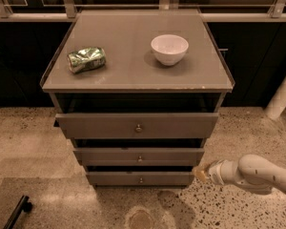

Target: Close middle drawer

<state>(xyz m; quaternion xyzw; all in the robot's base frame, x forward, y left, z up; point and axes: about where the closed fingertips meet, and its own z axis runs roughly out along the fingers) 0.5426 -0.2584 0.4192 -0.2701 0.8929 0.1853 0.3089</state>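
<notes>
The cabinet has three grey-brown drawers, all standing partly open. The middle drawer [139,156] has a flat, low front with a small round metal knob and sticks out a little less than the top drawer [137,125]. The bottom drawer [140,178] is the narrowest. My gripper [199,173] comes in from the lower right on a white arm [257,174]. Its tip is next to the right end of the bottom drawer front, just below the middle drawer's right corner.
On the cabinet top [133,70] lie a crushed green can [86,59] and a white bowl [169,48]. A white post [282,97] stands at the right. A dark handle-like object [16,213] lies on the speckled floor at lower left.
</notes>
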